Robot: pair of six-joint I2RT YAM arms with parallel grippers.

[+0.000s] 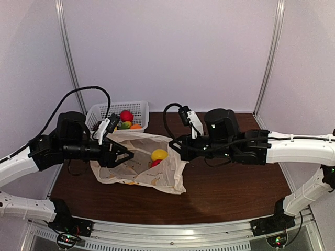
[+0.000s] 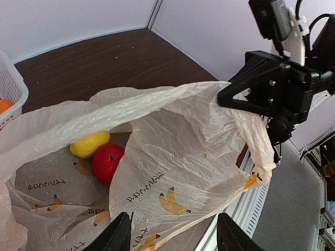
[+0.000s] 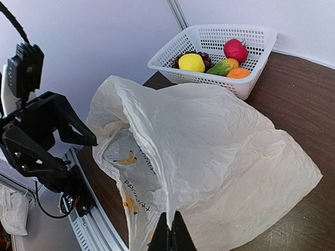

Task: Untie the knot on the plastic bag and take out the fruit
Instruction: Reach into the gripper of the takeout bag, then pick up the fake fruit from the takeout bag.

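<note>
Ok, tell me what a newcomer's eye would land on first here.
The crinkly banana-print plastic bag sprawls mid-table, its rim pinched and lifted by the shut right gripper, with a yellow fruit and a red fruit inside. At the back left, a white basket holds more fruit, and the open left gripper faces the bag's mouth.

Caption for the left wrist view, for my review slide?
Right gripper holds the plastic bag's mouth up, revealing a yellow fruit and a red fruit inside; left gripper open.
</note>
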